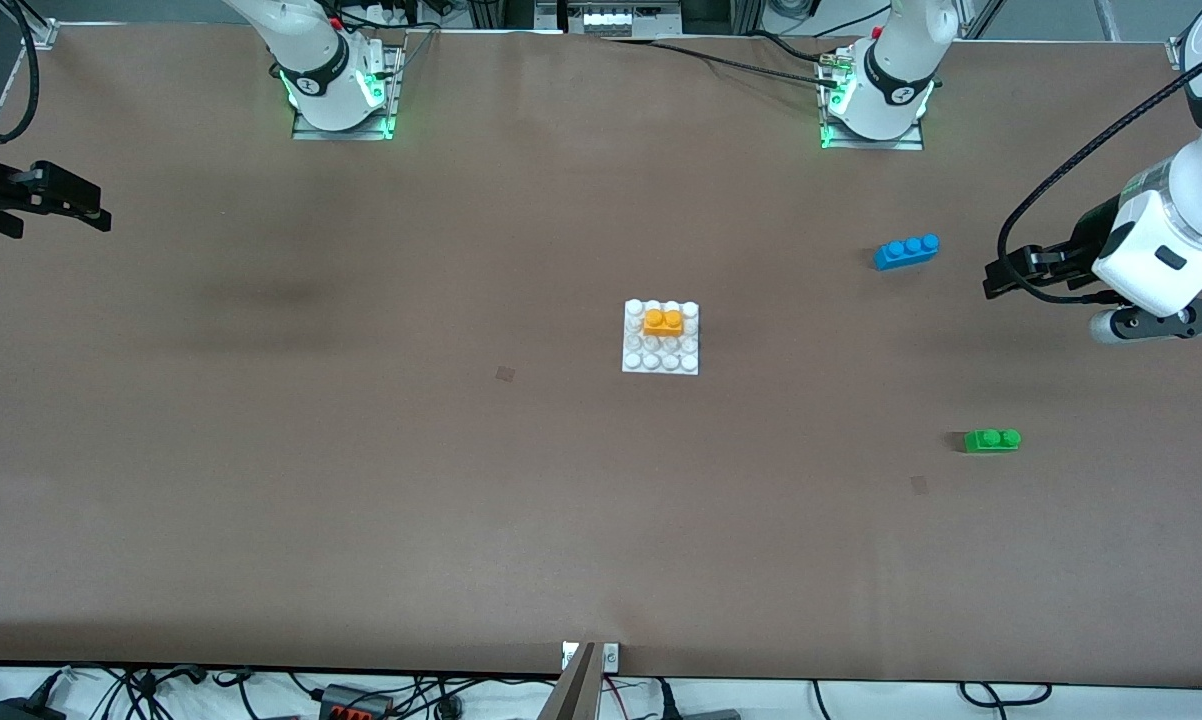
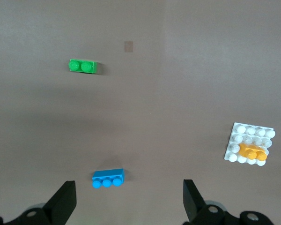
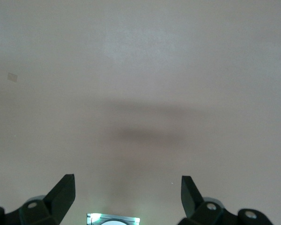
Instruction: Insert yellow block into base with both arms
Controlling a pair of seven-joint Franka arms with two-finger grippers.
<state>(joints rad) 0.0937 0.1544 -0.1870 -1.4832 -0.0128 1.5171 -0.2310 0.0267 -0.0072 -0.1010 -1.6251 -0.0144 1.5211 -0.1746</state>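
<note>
The yellow block (image 1: 663, 322) sits pressed on the studs of the white base (image 1: 661, 358) in the middle of the table, on the rows nearer the robots. In the left wrist view, the yellow block (image 2: 253, 152) and the base (image 2: 253, 131) show off to one side. My left gripper (image 1: 993, 280) hangs open and empty over the left arm's end of the table; its fingers (image 2: 65, 199) are spread wide around nothing (image 2: 129, 197). My right gripper (image 1: 99, 214) hangs open and empty over the right arm's end (image 3: 128, 192), above bare table.
A blue three-stud brick (image 1: 906, 250) (image 2: 108, 178) lies near the left gripper. A green two-stud brick (image 1: 992, 440) (image 2: 83, 66) lies nearer the front camera, toward the left arm's end. Both arm bases (image 1: 341, 95) (image 1: 876, 100) stand along the table's robot edge.
</note>
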